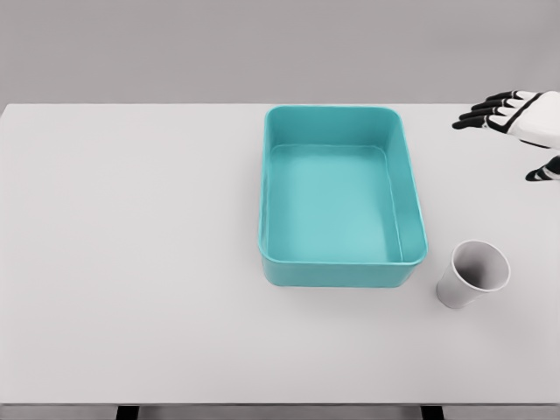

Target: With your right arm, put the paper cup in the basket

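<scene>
Head view shows the cup [471,275] standing on the desk [131,262] near its right edge, just beside the basket [411,210], not in it. The right robot hand [516,118] hangs by the far right edge, fingers spread, holding nothing. Grabbing and dropping are left.

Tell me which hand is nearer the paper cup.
Right. The right hand hovers open behind the paper cup, well apart from it. The left hand is out of view.
</scene>
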